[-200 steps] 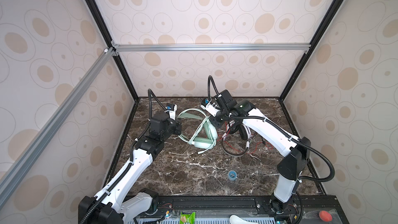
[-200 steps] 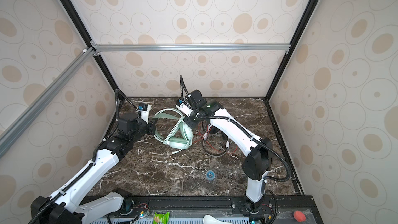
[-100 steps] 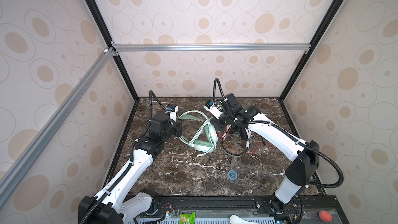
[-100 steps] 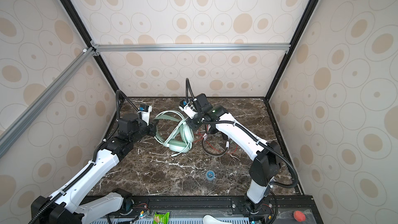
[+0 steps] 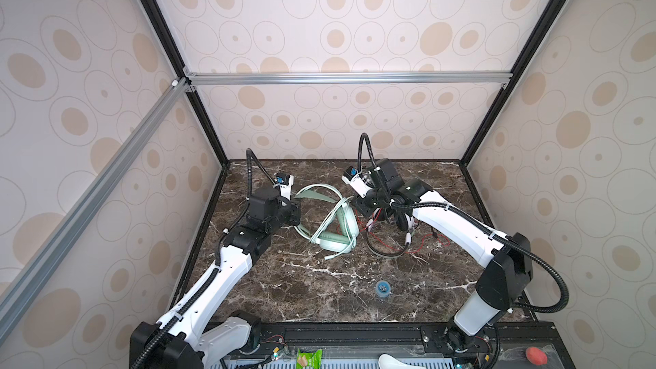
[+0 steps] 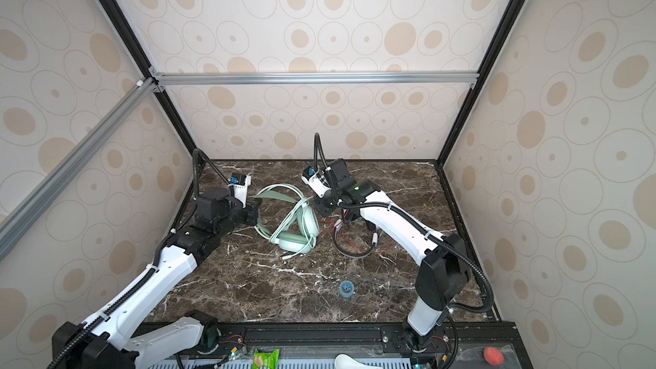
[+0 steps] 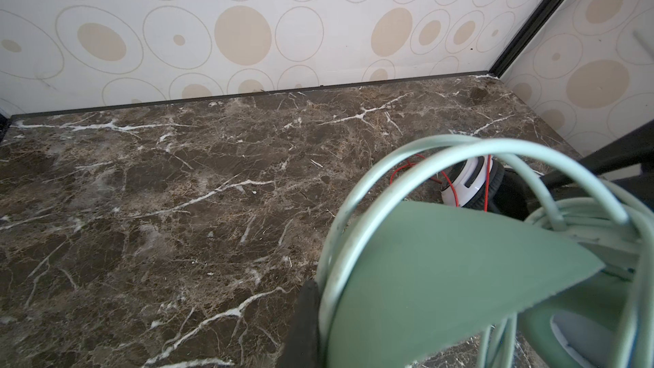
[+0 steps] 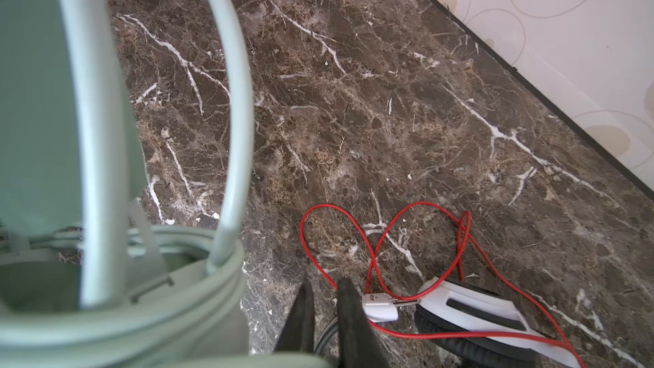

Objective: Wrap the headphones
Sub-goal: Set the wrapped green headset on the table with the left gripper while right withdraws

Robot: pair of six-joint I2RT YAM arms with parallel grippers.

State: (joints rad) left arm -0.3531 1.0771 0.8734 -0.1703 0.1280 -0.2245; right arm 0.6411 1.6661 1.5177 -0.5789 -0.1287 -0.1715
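Headphones lie as two pairs on the bench. The mint green pair is at the middle, its headband rising leftward into the left end effector, which is clenched on the flat band. In the right wrist view its cord loops beside the earcup. The right end effector hangs well above the bench just beside that earcup, between the two pairs, its jaws parted a sliver and grasping nothing. The white-and-black pair lies just past its fingertips, under the right arm in both top views, with its red cord strewn loose over the marble.
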